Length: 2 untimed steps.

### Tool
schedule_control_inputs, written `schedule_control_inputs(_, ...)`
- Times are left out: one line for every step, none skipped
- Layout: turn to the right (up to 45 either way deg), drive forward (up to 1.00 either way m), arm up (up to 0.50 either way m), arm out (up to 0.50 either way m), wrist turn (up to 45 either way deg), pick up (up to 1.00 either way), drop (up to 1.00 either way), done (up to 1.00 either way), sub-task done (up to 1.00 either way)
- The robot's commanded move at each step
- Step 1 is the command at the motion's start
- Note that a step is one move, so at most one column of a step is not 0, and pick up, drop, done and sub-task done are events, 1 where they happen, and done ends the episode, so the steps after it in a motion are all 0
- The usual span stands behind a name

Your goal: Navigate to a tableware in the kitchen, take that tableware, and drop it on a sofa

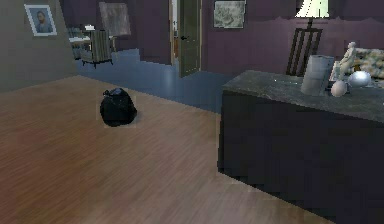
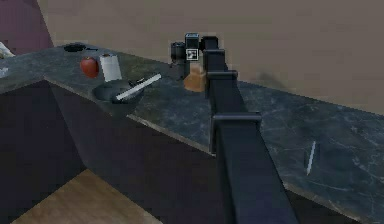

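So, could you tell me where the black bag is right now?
The black bag lies on the wooden floor in the forward view's left half, well left of the dark counter and just before the blue floor strip.

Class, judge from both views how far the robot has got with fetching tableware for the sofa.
Reaching the kitchen looks done: the arm extends over the dark counter. In hand: the gripper is at a small brown thing on the counter; whether it holds anything cannot be told. Left: lifting tableware clear and dropping it on a sofa.
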Motion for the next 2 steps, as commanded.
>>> schedule_control_inputs(0.0,0.00,0.00,0.00,-45.0,0.00,0.00,0.00,0.00)
schedule_control_inputs(0.0,0.00,0.00,0.00,-12.0,0.00,0.00,0.00,0.00)
